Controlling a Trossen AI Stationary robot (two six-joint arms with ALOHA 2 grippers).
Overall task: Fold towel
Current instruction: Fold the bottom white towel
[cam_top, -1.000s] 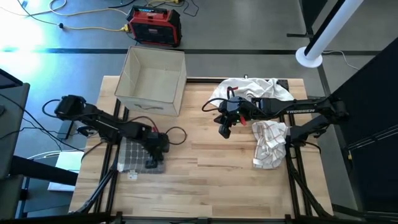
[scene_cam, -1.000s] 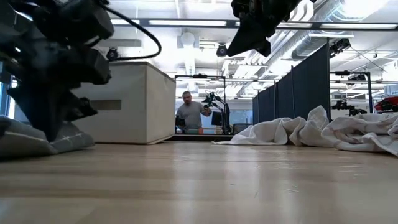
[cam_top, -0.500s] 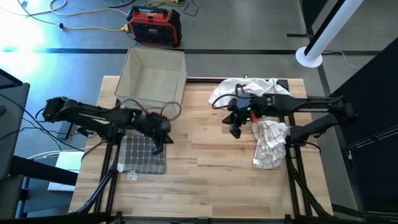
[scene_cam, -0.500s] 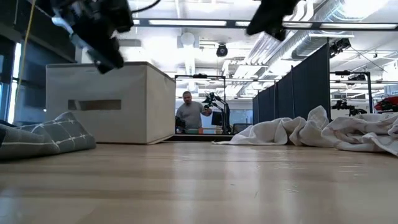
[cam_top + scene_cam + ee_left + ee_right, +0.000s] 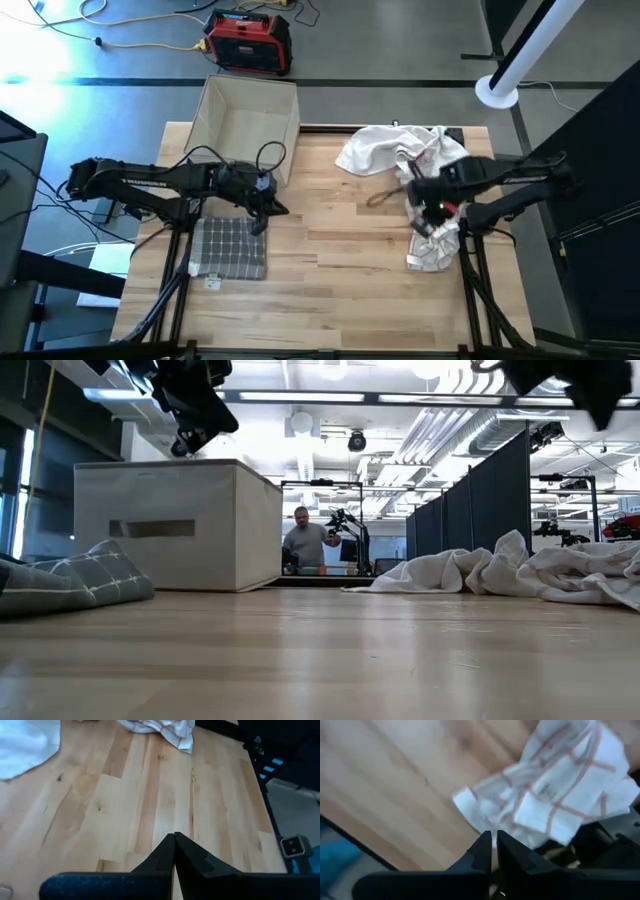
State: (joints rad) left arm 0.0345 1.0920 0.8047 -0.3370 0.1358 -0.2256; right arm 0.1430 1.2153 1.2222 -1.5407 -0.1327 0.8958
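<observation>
Nearest the front edge of my pale, planked wooden counter point(image 5: 330, 290) there is bare board and free room across the middle. On my left side lies the grey grid-patterned towel point(image 5: 229, 249), folded into a flat rectangle, its soft rounded edge showing in the low view. My left pincer point(image 5: 262, 213) hangs just above that towel's far edge, clenched, fingertips point(image 5: 174, 841) pressed together with nothing between them. On my right side the crumpled white towel with red checks point(image 5: 432, 238) lies near the counter's right edge. My right pincer point(image 5: 432, 209) hovers over its top end, also clenched and holding nothing. Farther back, a heap of plain white towels point(image 5: 398, 148) lies rumpled against the rear right. At the rear left stands a beige fabric box point(image 5: 245, 129), square and open-topped, with nothing visible inside.
</observation>
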